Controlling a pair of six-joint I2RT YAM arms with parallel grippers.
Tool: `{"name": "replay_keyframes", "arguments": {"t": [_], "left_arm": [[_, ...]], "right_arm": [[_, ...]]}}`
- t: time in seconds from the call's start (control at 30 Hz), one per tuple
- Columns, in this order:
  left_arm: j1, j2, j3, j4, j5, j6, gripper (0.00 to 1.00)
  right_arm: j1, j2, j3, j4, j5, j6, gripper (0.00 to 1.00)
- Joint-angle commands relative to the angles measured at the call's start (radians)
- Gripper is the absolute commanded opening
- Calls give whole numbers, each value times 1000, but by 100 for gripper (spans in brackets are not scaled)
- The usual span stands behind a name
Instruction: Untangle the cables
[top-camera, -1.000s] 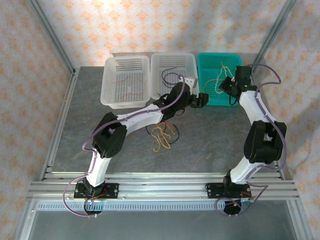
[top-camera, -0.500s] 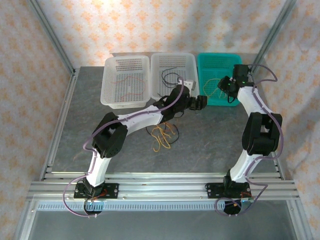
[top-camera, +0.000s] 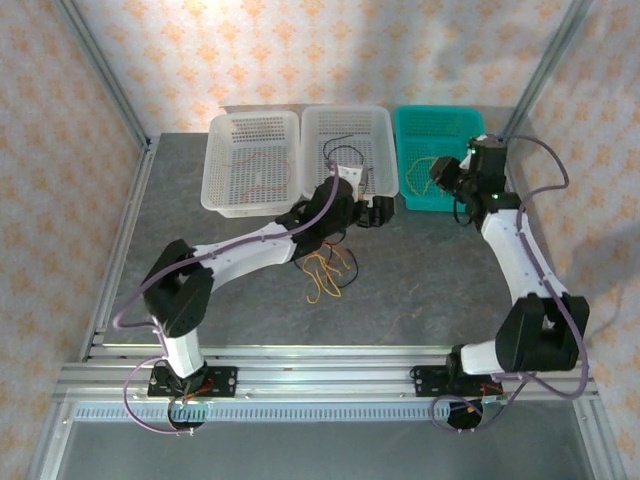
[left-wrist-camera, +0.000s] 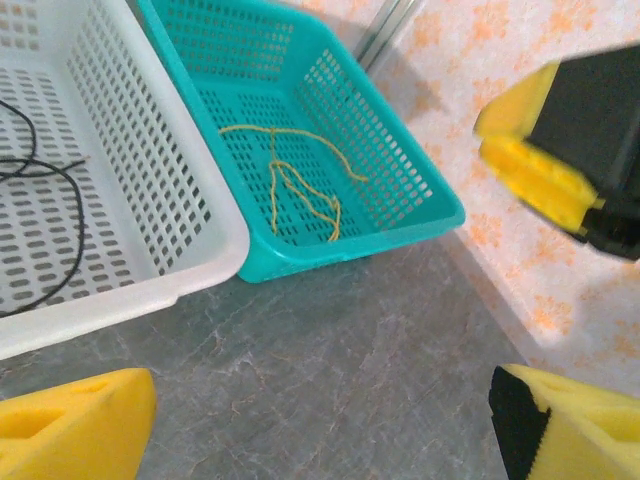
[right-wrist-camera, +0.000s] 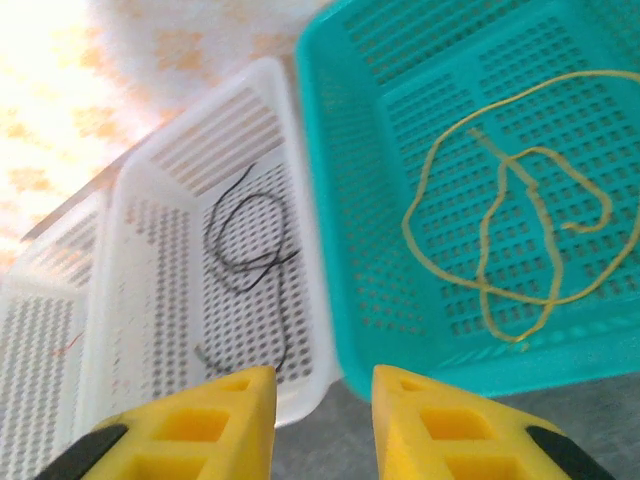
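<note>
The three baskets ahead of you are perforated plastic with rounded rims. The teal basket (right-wrist-camera: 318, 200) holds a thin yellow cable (right-wrist-camera: 520, 341) lying in loose loops on its floor. The middle white basket (left-wrist-camera: 190, 190) holds a black cable (right-wrist-camera: 212, 235), curled into a ring with a trailing end. The left white basket (top-camera: 255, 125) holds a reddish-brown cable (top-camera: 255, 160).

On the grey, stone-patterned bench (top-camera: 420, 280), just in front of the baskets, a small tangle (top-camera: 325, 272) of yellow-orange and black strands lies beneath your left arm.

Your left gripper (left-wrist-camera: 320, 430) is spread wide above bare bench near the teal basket's front corner, with nothing between its yellow fingertips (left-wrist-camera: 70, 430).

Your right gripper (right-wrist-camera: 322, 420) hovers over the teal basket. Its jaws are only narrowly parted (a slim gap shows between them) and grip nothing.
</note>
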Motion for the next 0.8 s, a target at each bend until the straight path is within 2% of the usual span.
{"name": "replay_keyframes", "arguments": {"t": [0.0,0.27,0.5,0.77], "left_arm": [[7,-56,-88,23,-52,8,88],[8,-182,-290,79,-59,-43,87],[7,-290,-436,97,-117,-83,86],[15,-369,-518,79,-164,-147,85]], "right_arm": [[50,-60,-69,16,-9,-32,29],[221,-117,-130,7,-13,-164,30],[343,-76,-155,38,7,-207,34],[511,14,-139,91,136,-284,42]]}}
